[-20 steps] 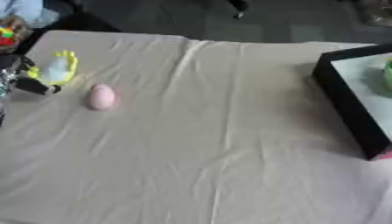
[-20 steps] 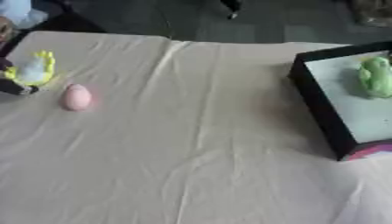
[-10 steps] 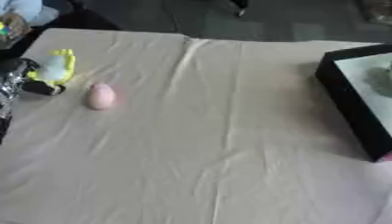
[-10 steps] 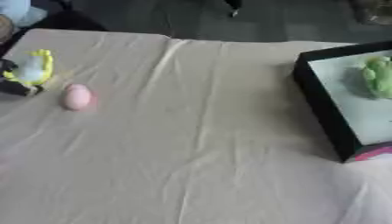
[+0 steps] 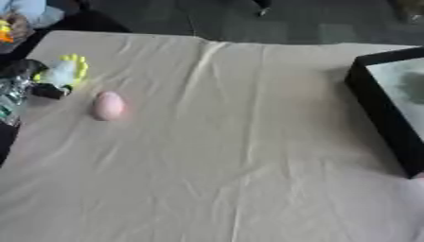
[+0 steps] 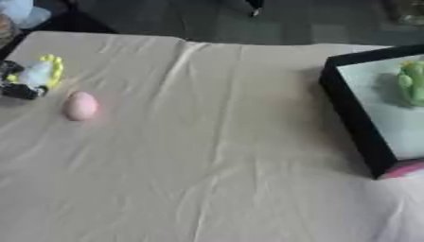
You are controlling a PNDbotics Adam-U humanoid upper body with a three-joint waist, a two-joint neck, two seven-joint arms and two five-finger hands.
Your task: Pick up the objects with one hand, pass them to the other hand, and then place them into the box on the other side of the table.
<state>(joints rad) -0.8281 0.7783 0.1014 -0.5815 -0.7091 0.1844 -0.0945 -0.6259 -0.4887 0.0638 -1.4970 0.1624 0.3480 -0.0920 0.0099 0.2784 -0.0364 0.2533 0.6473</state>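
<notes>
At the left edge, the left robot hand [image 5: 18,87] grips a yellow-white toy [image 5: 65,72]; pink egg [image 5: 109,105] nearby.

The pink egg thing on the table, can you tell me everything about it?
The pink egg is small, smooth and pale pink, like plastic or rubber. It lies on the beige tablecloth near the table's left side, long end pointing away. Nothing touches it. A yellow and white toy is held just beyond it, in the left robot hand.

An egg-shaped object [image 6: 80,105] lies near the table's [image 6: 215,156] left edge. A toy [image 6: 39,74] is held just behind it, leftward. A box [image 6: 354,118] at the right edge holds another toy [image 6: 411,83].
</notes>
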